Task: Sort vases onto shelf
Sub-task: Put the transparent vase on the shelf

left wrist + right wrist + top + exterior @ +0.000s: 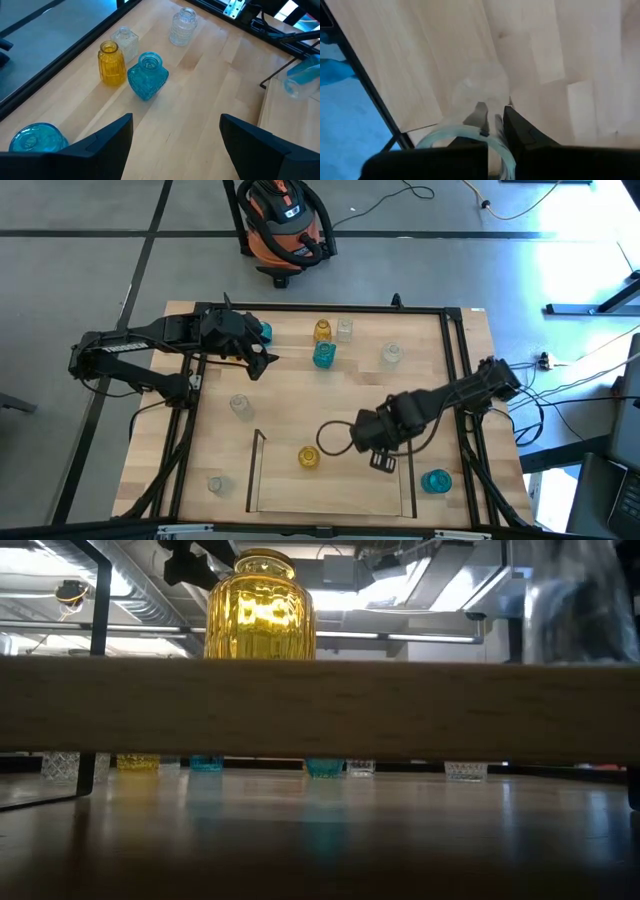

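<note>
Our right hand is pinched shut on a clear vase over the shelf. A yellow vase stands near this hand. Our left hand is wide open and empty, with a blue vase just ahead of it.

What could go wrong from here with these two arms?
The right tool seems to pinch a clear vase only by its rim, over the shelf. It might slip or tip when set down. The open left tool has a teal vase well below one finger, so a move down could knock it over.
</note>
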